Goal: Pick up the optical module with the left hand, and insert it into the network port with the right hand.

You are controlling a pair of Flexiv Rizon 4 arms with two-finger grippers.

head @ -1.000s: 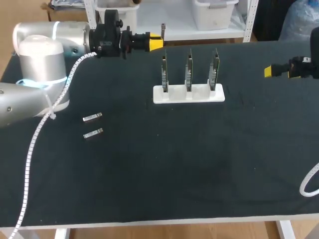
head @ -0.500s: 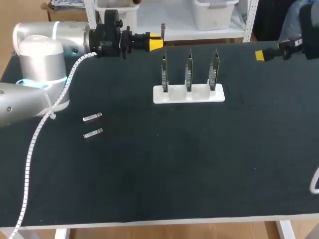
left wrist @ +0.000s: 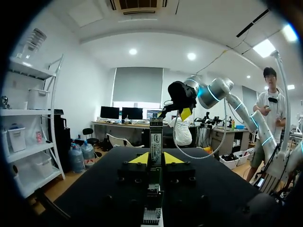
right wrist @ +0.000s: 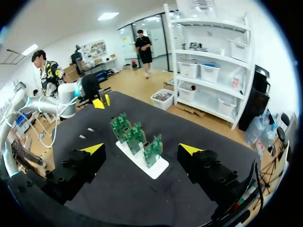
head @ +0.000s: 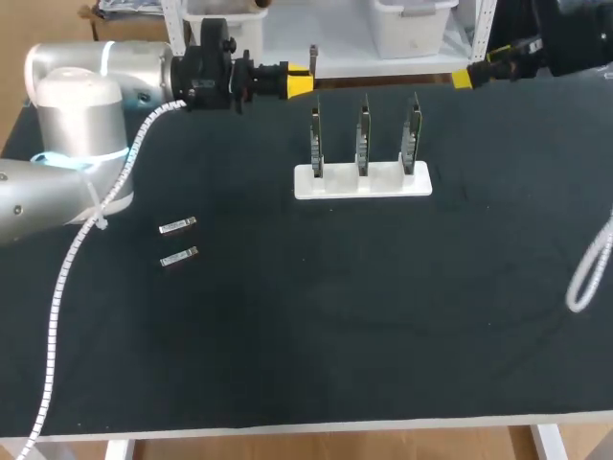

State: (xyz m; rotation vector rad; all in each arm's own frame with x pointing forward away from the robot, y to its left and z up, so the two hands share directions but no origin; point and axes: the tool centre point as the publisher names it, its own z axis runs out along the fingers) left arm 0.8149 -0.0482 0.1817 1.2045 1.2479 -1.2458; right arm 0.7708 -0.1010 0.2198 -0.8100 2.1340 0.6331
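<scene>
Head view: far optical module (head: pixel 178 225) and near optical module (head: pixel 179 257) lie flat on the black table (head: pixel 306 335), close together on the left arm's side. Nothing touches either. Both are too small to show any marking.

Over the table's far edge hangs the left gripper (head: pixel 299 82), well apart from both modules. Left wrist view shows its yellow tips narrowly parted with another small module gripped, looking along the row of network cards (head: pixel 362 134) upright in the white holder (head: pixel 362 182). The gripped module bears a white label (left wrist: pixel 156 140), with the Intel logo on it.

Past the cards is the right gripper (head: pixel 463 79), fingers spread wide and empty.
</scene>
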